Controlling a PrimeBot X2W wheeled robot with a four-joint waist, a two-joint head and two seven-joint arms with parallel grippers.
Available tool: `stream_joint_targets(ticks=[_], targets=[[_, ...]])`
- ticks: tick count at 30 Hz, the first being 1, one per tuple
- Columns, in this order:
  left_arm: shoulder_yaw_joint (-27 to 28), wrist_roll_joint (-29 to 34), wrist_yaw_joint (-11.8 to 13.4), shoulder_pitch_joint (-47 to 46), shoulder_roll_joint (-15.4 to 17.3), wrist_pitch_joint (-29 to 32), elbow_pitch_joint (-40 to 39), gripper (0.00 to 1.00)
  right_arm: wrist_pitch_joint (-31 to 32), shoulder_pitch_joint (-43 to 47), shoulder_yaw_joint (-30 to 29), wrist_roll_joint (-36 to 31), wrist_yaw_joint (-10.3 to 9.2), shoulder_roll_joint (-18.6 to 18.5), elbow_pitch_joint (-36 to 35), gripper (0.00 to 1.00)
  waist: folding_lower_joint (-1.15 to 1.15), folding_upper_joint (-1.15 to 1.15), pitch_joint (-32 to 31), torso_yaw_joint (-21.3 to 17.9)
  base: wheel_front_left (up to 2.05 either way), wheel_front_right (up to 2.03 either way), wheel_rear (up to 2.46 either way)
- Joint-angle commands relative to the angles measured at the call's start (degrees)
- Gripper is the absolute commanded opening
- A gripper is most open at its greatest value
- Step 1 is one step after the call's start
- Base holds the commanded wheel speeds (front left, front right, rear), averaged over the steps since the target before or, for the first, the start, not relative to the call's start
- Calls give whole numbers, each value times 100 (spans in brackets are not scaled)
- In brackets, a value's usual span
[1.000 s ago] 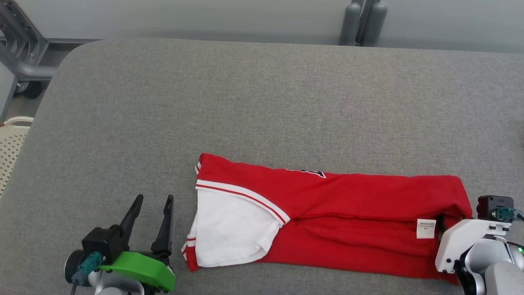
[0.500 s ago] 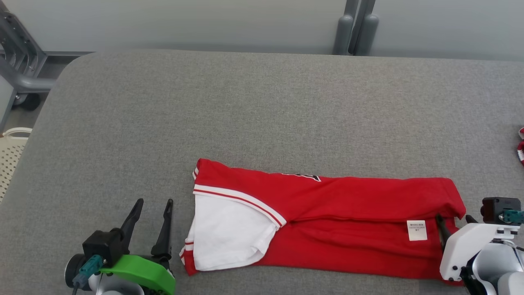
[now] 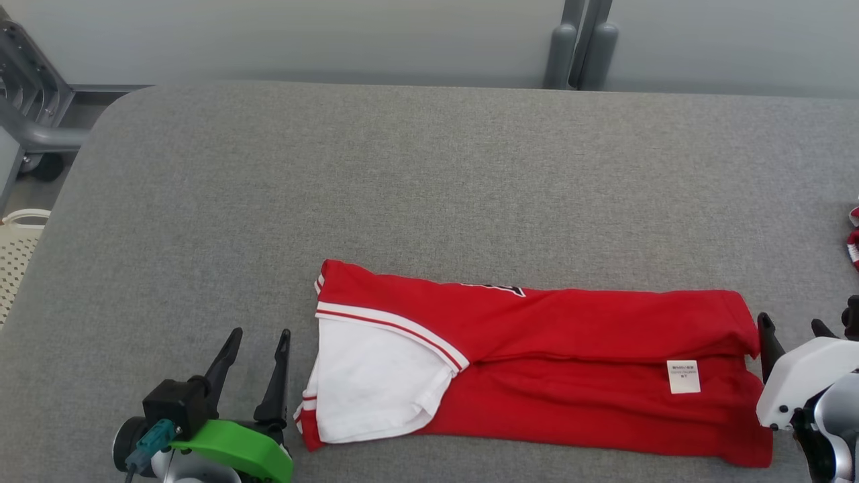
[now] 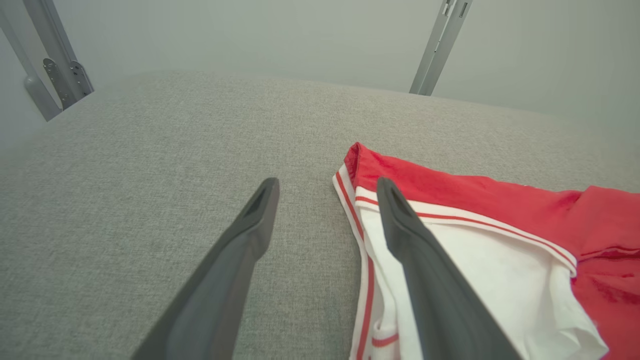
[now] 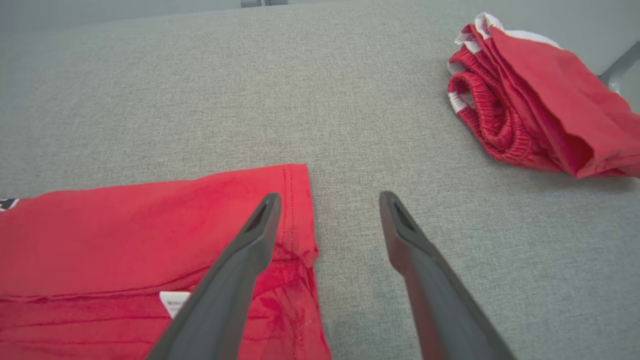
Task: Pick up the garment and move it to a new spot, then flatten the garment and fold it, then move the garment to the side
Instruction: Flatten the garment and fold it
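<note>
Two pairs of jaws, both wide, empty. On table (image 3: 402,168) garment (image 3: 537,369) lies flat, long axis left to right between them: left jaws just beside white end, right jaws beside red end.

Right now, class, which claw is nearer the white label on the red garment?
Right. The right claw is at the garment's right end, close to the label; the left claw is beside the opposite end, far from it.
</note>
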Motion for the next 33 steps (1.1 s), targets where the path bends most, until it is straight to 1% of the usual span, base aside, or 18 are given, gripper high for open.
stream_joint_targets(ticks=[1,10,13,22,30,32,33], targets=[[-14,-64,-10,-60,39,-12,-1,100,-86,-109,-12,-17,-1,-12,137,100,0,0,40,42,0,0,0],[-37,-98,-11,-141,32,-12,-18,100,-303,-404,17,-154,-1,-15,819,100,0,0,233,161,0,0,0],[-46,-103,-11,-168,15,-12,-22,100,-246,-353,60,-204,-1,-15,956,100,0,0,279,175,0,0,0],[-37,-111,-11,-215,-14,-12,-17,100,-124,-193,223,11,-1,-16,1268,100,0,0,346,160,0,0,0],[-65,-126,-11,-255,-12,-12,-1,100,205,-147,297,246,-1,4,1621,100,0,0,361,179,0,0,0],[-72,-117,-11,-257,-13,-12,12,100,291,-144,298,276,-1,11,1669,39,0,0,357,187,0,0,0],[-73,-120,-11,-258,-13,-12,15,100,349,-131,315,283,-1,10,1688,13,0,0,353,193,0,0,0]])
